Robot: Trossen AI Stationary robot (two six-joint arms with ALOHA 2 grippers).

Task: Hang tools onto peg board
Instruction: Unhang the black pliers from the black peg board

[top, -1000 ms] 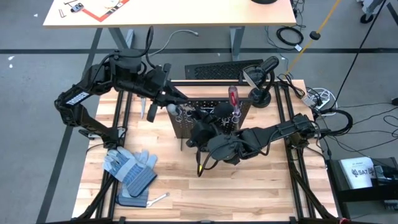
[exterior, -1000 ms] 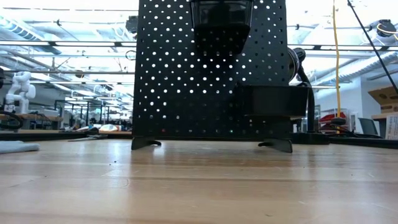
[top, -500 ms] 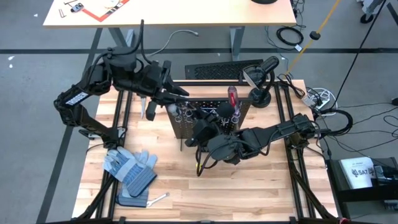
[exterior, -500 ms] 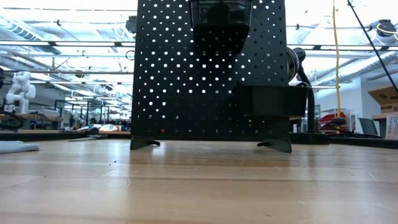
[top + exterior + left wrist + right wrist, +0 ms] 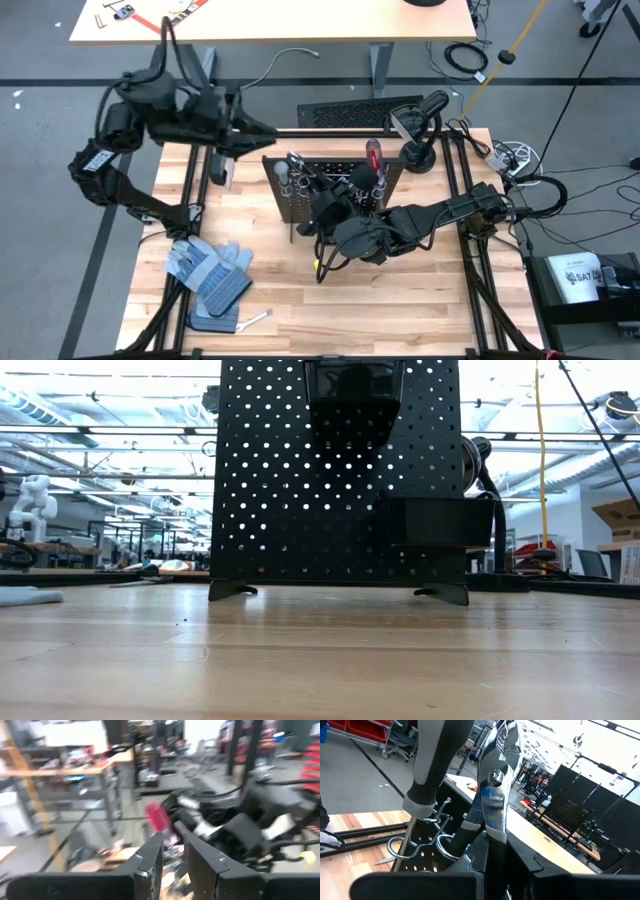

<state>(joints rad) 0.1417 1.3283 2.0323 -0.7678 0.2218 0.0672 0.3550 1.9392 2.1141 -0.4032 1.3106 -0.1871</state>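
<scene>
- Here's where we've got to: the peg board [image 5: 335,185] stands upright mid-counter, and the red-handled screwdriver [image 5: 375,158] plus the grey-handled screwdriver [image 5: 437,765] are already sitting in the silver rings [image 5: 442,842] along its top.
- Our right pincer [image 5: 492,837] is right up against the board's ring row, closed on the pliers [image 5: 495,775]. In the wrist view the jaws pinch the tool just below the pivot, with the silver nose pointing up past the rings.
- The left pincer [image 5: 172,852] is up and off to the board's far-left side. Its fingers sit close together with a narrow gap and nothing between them that we can see.
- Handling-wise, we'd guess the pliers are steel with covered grips, so stiff and fairly heavy for their size, and that polished metal looks slippery. Gripping near the pivot seems smart, since it keeps the handles from flopping open and the weight close to the fingers.
- Still on the counter [image 5: 400,300]: a silver wrench [image 5: 255,318] down by the near-left corner, beside the blue-grey gloves [image 5: 210,270]. It's thin and lies flat, so we reckon it'll be fiddly to pick up. Taking it mid-shank across the narrow sides looks like the best bet.
- The low view only shows the board's perforated face and the two black bins [image 5: 440,523] on it.
</scene>
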